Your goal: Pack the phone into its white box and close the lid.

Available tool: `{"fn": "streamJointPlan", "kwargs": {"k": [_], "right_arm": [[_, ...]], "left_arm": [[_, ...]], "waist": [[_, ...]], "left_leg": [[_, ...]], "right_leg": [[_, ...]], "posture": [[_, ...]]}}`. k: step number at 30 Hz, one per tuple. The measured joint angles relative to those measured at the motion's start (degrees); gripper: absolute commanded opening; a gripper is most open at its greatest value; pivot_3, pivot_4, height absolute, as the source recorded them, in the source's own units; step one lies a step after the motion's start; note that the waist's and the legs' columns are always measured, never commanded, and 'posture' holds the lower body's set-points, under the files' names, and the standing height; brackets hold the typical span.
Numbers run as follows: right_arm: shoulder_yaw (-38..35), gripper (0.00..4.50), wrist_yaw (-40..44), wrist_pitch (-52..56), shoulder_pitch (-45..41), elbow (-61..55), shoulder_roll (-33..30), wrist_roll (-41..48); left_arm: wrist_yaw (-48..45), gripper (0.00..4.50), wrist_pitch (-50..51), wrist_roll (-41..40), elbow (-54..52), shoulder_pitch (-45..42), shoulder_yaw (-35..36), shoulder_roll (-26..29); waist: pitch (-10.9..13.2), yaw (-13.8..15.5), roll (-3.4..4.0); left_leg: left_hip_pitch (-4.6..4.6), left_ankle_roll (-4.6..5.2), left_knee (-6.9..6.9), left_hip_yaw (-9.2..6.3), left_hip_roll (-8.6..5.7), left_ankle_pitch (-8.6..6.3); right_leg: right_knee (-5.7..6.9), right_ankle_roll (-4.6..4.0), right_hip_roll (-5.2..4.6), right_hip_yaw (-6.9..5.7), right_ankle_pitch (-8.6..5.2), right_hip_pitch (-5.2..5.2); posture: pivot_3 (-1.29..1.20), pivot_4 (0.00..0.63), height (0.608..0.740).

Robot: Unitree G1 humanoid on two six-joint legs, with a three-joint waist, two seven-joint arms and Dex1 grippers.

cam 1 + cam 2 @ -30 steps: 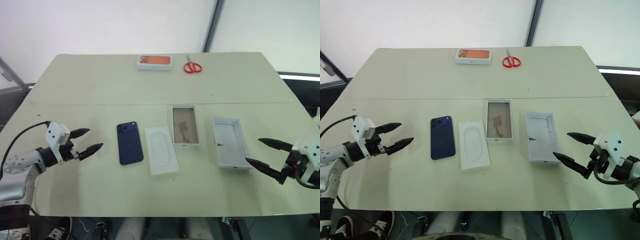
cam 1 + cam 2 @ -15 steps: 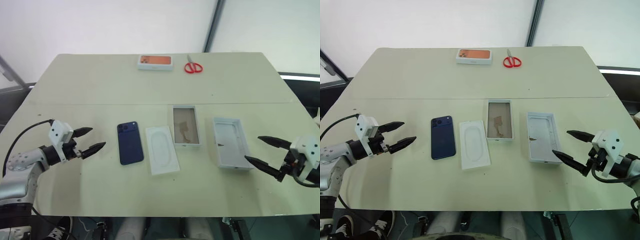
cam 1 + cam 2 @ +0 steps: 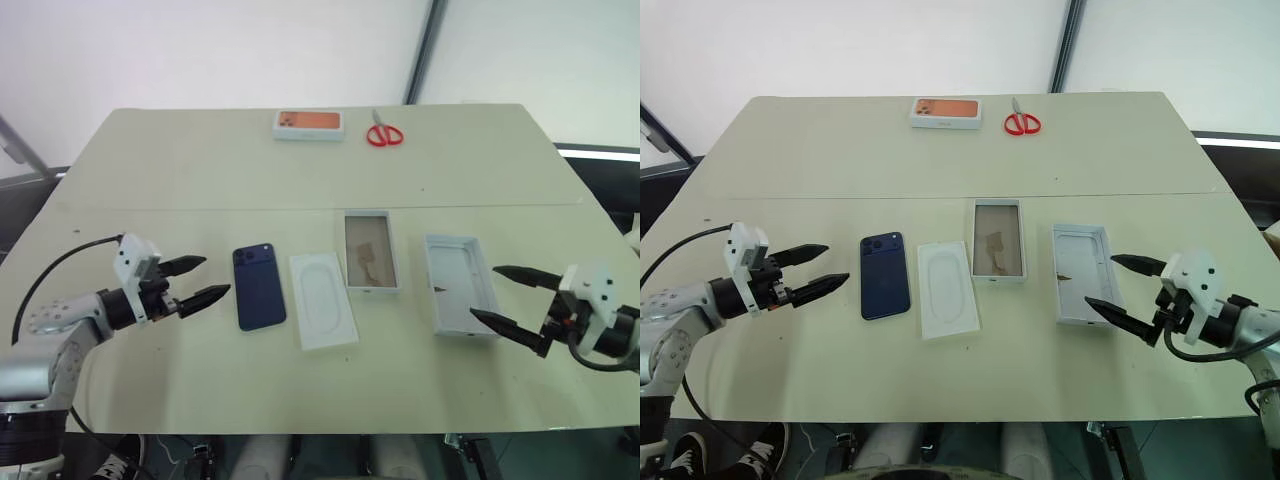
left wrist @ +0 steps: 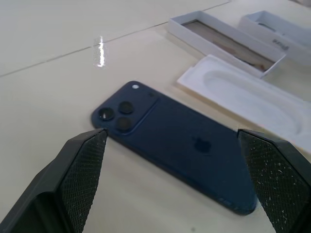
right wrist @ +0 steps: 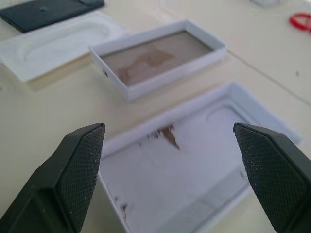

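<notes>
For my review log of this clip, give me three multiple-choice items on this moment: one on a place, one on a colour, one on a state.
1. What lies directly between the phone and the white box?
A. the scissors
B. the white insert tray
C. the lid

2. What colour are the handles of the scissors at the table's far edge?
A. red
B. blue
C. black

3. How does the lid lie?
A. shut on the white box
B. inside up, apart from the box
C. held in the right end effector

Answers:
1 B: the tray lies flat between the two.
2 A: the loops are plainly red.
3 B: its pale inside faces up beside the box, and both end effectors, including the left end effector, are open and holding nothing.
</notes>
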Motion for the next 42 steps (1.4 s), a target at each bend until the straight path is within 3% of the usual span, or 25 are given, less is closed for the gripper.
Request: {"fn": "streamJointPlan", "kwargs": {"k": [7, 12, 17, 26, 32, 41, 42], "right_arm": [[7.3, 4.42, 0.29, 1.35, -3.25, -4.84, -0.4, -0.77], [11.03, 4.42, 1.2, 2.29, -6.69, -6.64, -2.12, -0.79], [11.85, 4.42, 1.01, 2.29, -7.68, -6.1, -2.11, -1.27], [13.19, 4.42, 0.11, 1.69, -7.9, -5.27, -1.89, -2.47], [14.2, 4.42, -0.87, 1.68, -8.38, -5.31, -1.32, -2.79], [14.36, 4.42, -2.15, 1.66, -8.42, -5.6, -1.2, -3.43], [14.36, 4.48, -2.32, 1.66, -8.42, -5.82, -1.14, -3.46]], "left_arm": [[6.85, 4.5, 16.06, -7.24, -8.69, 0.93, -3.94, -3.31], [16.83, 4.5, 31.06, -20.59, -10.54, -2.18, -1.84, -10.7], [25.22, 4.5, 40.36, -30.98, -10.66, -2.05, 1.01, -13.16], [32.8, 4.5, 44.35, -35.98, -11.54, -0.66, 0.05, -14.03], [36.41, 4.5, 45.59, -39.72, -7.47, -2.47, -0.65, -18.77], [36.67, 4.5, 44.86, -40.06, -4.66, -3.85, -3.59, -20.63], [36.66, 4.26, 44.75, -39.87, -4.65, -4.02, -3.95, -20.74]], "waist": [[0.0, 0.14, 0.0], [0.01, 0.07, -0.05], [0.01, 0.02, -0.04], [0.0, 0.16, -0.02], [-0.04, 0.28, 0.04], [-0.07, 0.26, 0.07], [-0.08, 0.28, 0.09]], "left_leg": [[-0.01, 0.0, 0.03, -0.01, -0.01, 0.0], [-0.01, 0.0, 0.1, -0.05, -0.02, 0.0], [-0.01, 0.0, 0.06, -0.02, -0.02, 0.01], [0.0, 0.0, 0.1, -0.02, -0.04, 0.01], [0.0, 0.0, 0.12, -0.02, -0.08, 0.01], [0.01, 0.0, 0.12, -0.02, -0.09, 0.0], [0.02, 0.0, 0.13, -0.02, -0.09, 0.0]], "right_leg": [[0.0, 0.0, 0.0, 0.0, 0.0, 0.01], [0.02, 0.01, 0.03, -0.04, 0.0, 0.04], [0.03, 0.01, 0.06, -0.01, 0.0, 0.01], [0.02, -0.01, 0.02, -0.01, -0.01, 0.05], [0.01, -0.01, -0.01, -0.02, -0.01, 0.09], [-0.01, -0.02, -0.01, -0.02, -0.01, 0.12], [-0.01, -0.02, -0.01, -0.02, -0.01, 0.13]], "posture": [[0.0, 0.15, 0.74], [0.0, 0.15, 0.74], [0.0, 0.15, 0.74], [0.0, 0.15, 0.74], [0.0, 0.15, 0.74], [0.0, 0.15, 0.74], [0.0, 0.15, 0.74]]}}
